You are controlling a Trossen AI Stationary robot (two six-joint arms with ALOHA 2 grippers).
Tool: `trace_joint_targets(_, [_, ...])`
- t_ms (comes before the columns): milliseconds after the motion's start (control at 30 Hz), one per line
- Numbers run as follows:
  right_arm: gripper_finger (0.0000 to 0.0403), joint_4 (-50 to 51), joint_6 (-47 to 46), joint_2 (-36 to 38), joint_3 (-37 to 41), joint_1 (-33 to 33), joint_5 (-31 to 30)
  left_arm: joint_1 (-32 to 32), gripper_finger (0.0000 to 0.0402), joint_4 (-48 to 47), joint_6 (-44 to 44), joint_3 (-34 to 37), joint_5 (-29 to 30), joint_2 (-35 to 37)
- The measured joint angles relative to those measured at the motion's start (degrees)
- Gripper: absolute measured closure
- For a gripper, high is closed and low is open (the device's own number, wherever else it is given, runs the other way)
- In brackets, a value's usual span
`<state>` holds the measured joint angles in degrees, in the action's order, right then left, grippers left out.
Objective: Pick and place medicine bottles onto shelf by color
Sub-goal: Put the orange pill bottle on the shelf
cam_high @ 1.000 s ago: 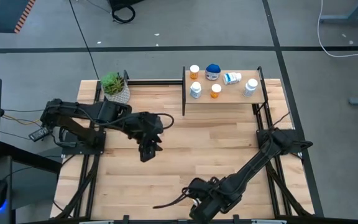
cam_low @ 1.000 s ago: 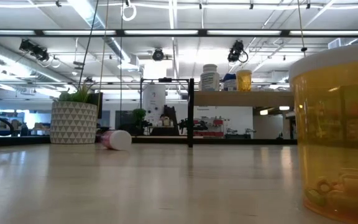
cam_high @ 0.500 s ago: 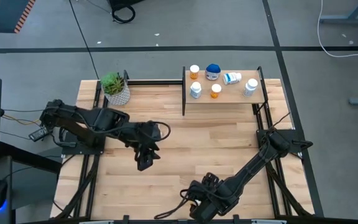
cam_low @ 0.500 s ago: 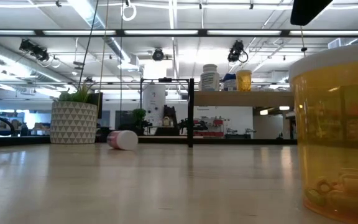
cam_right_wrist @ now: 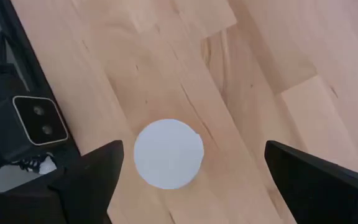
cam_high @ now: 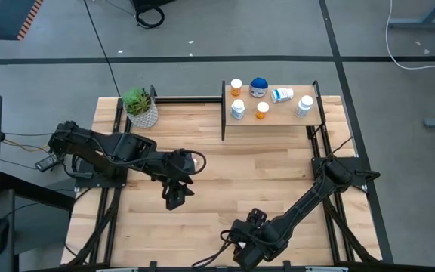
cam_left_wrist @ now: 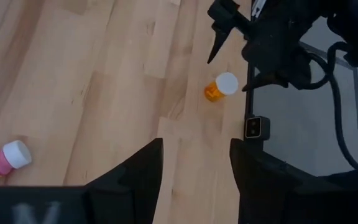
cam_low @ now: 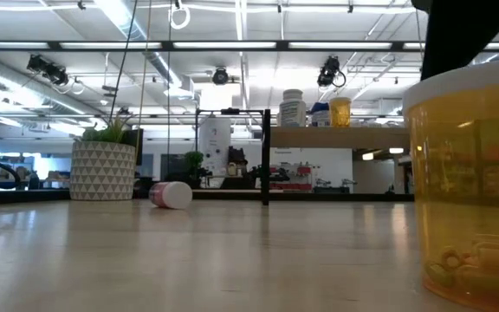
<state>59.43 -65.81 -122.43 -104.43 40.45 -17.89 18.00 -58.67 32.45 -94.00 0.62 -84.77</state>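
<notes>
Orange bottle [cam_low: 470, 186] with pills inside

Counter [cam_high: 278, 189] layout, clock directions per the high view.
- Shelf [cam_high: 285, 115] at far edge, about 1 o'clock from counter centre; six bottles [cam_high: 238, 110] on it, one lying on its side.
- Potted plant [cam_high: 140, 107] at 11 o'clock corner, left of shelf.
- Left gripper [cam_high: 174, 195] over counter, 9 o'clock of centre, nothing between the jaws.
- Toppled bottle [cam_left_wrist: 5, 160] lies on counter near plant and left arm.
- Right gripper [cam_high: 249, 245] at 6 o'clock near edge, above an upright bottle [cam_right_wrist: 168, 153]; jaws stand wide either side of its cap.
- Low camera [cam_right_wrist: 38, 120] just beside that bottle, at the counter edge.
</notes>
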Motion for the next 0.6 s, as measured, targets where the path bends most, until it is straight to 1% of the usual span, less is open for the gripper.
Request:
trace_joint_targets(167, [0.0003, -4.01, 0.00, 0.08, 1.66, 0.26, -1.00, -0.04, 0.0207, 0.03, 0.00, 0.00, 0.01, 0.00])
trace_joint_targets(267, [0.0003, -7.64, -0.43, 0.06, 4.09, 0.19, -0.15, -0.04, 0.0208, 0.09, 0.00, 0.00, 0.00, 0.00])
trace_joint_targets(600, [0.0005, -8.99, -3.62, 0.06, 7.09, 0.24, 0.92, -0.02, 0.0208, 0.11, 0.00, 0.00, 0.00, 0.00])
